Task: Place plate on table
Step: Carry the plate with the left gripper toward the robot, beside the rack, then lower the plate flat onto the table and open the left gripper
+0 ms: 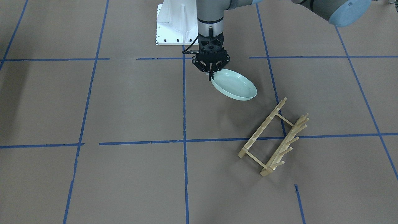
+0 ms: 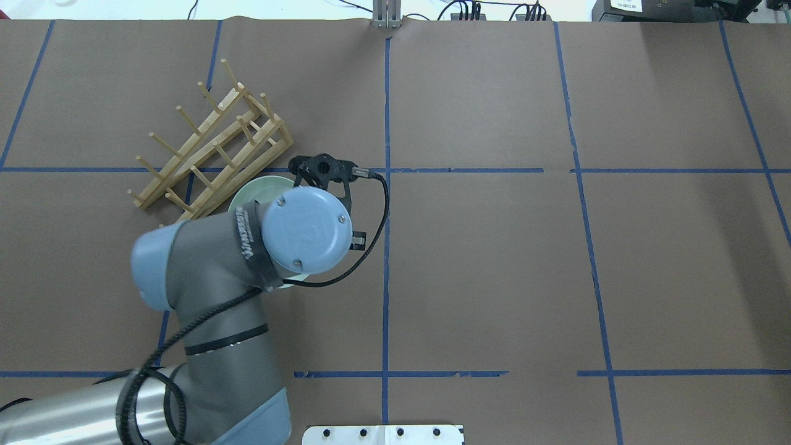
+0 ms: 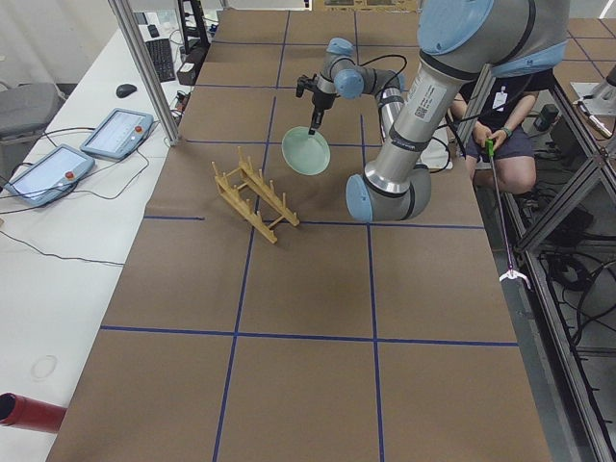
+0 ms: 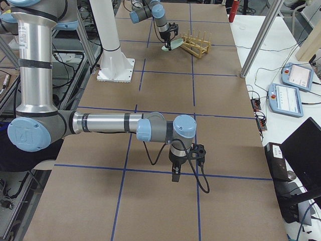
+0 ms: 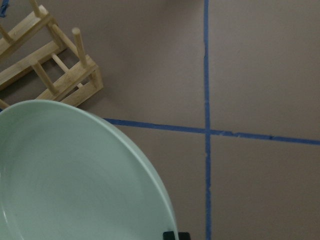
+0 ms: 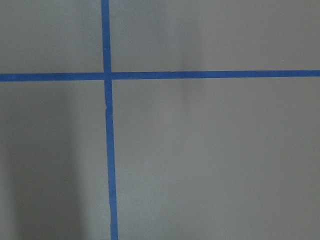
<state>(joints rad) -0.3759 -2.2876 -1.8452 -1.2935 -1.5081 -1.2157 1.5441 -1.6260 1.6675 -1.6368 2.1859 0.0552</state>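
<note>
Exterior front-facing: plate (image 1: 236, 85) in left jaws

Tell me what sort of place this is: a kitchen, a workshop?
Probably a robotics test lab, not a kitchen. The matte brown table carries a blue tape grid, the left grey-and-blue robot arm's black end effector grips a pale mint-green round plate, and handheld control tablets lie on a white side bench.

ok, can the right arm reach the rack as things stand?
Probably not: the right end effector hangs far over on its own side, and the left arm, holding the plate, sits between it and the rack.
</note>
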